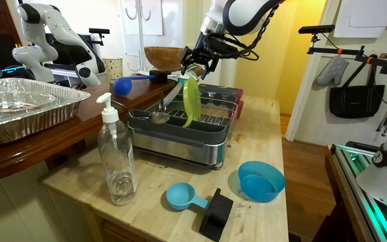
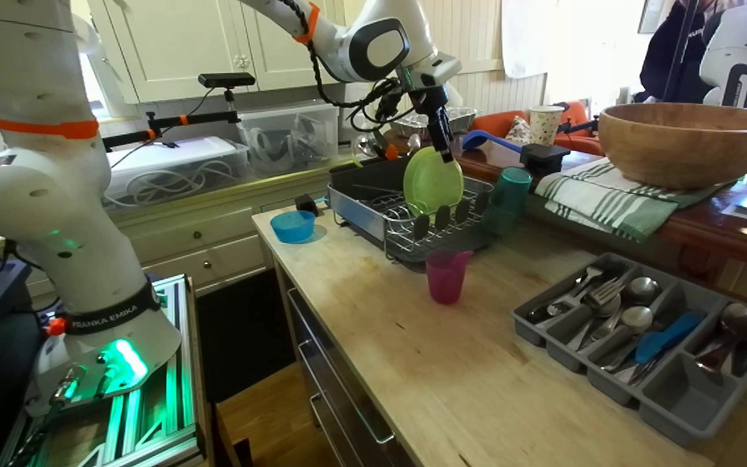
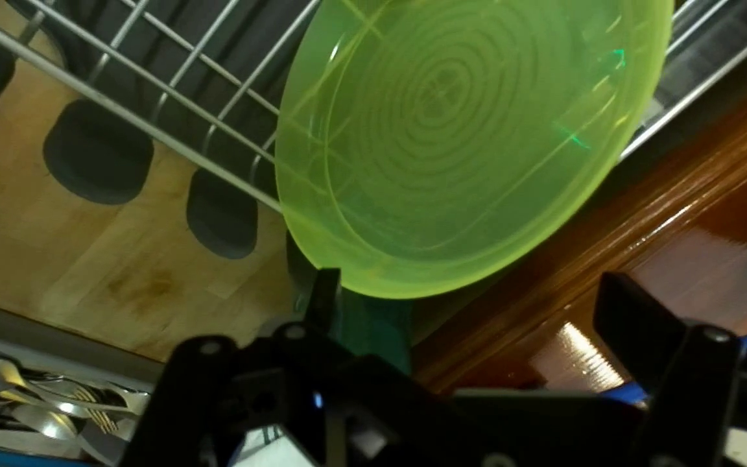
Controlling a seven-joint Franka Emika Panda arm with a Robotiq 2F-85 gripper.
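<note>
My gripper is open above the dish rack, its two black fingers wide apart with nothing held between them. Nearest to it is a translucent yellow-green plate, standing on edge in the rack. In the wrist view one fingertip overlaps the plate's rim; whether they touch I cannot tell. Both exterior views have the gripper just over the top of the plate. The rack has a grey utensil trough along its side. A teal cup stands at the rack's end, partly behind the plate in the wrist view.
A polished wooden ledge runs beside the rack, bearing a wooden bowl, a striped towel and a blue ladle. On the counter are a pink cup, blue bowl, pump bottle, blue scoop and cutlery tray.
</note>
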